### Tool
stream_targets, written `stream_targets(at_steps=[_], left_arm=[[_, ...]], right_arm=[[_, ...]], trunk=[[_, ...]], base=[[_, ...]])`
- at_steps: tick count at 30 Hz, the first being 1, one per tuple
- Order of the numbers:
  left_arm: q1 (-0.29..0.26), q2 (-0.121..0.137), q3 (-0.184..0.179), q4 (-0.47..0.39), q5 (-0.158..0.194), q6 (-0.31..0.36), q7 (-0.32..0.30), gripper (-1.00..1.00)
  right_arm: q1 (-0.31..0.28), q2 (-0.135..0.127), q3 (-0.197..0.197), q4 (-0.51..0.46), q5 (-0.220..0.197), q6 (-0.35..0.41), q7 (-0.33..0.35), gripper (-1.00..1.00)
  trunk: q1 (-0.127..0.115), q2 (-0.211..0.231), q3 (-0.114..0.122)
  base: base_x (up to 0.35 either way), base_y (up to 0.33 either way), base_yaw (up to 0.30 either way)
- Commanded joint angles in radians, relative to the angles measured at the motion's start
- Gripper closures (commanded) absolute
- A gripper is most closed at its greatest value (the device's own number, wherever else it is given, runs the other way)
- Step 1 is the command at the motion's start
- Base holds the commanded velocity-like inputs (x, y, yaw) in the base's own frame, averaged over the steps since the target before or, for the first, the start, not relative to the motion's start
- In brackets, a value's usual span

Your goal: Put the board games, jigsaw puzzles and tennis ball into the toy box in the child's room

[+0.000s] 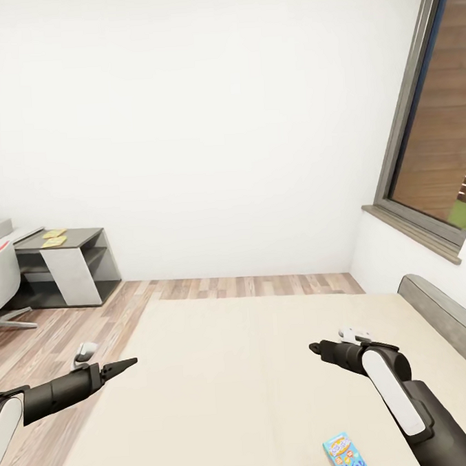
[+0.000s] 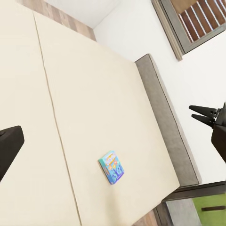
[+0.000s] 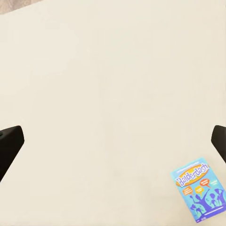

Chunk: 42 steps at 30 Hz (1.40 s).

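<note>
A blue cartoon-printed board game [image 1: 346, 455] lies flat on the cream bed [image 1: 235, 384], near its front edge; it is also the blue box [image 3: 197, 188] and the blue box [image 2: 112, 166] in the wrist views. My right gripper [image 1: 316, 348] hovers open above the bed, up and left of that box, its fingers [image 3: 10, 141] spread wide. My left gripper [image 1: 120, 367] hangs open over the bed's left edge, holding nothing. Far left, two yellowish jigsaw puzzles [image 1: 54, 237] rest on the table's dark wing [image 1: 81, 237]. The tennis ball and toy box are out of view.
A grey headboard [image 1: 441, 313] borders the bed on the right below a window [image 1: 427, 145]. Wood-plank floor [image 1: 250, 286] runs between bed and white wall. A swivel chair [image 1: 1, 275] stands by the desk at far left.
</note>
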Motion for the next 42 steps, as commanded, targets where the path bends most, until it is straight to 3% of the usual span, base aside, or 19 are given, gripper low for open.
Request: stream_targets(at_steps=[1, 42], left_arm=[[-0.001, 0.000, 0.001, 0.000, -0.002, 0.004, -0.004, -1.00], [-0.001, 0.000, 0.001, 0.000, -0.002, 0.004, -0.004, -1.00]], right_arm=[[-0.001, -0.001, 0.002, -0.001, -0.010, 0.001, -0.010, -1.00], [-0.009, -0.001, -0.002, 0.043, -0.010, 0.002, -0.008, -1.00]], trunk=[[0.001, -0.002, -0.002], [0.001, -0.002, -0.059]], base=[[0.000, 0.000, 0.000], [-0.006, 0.000, 0.000]])
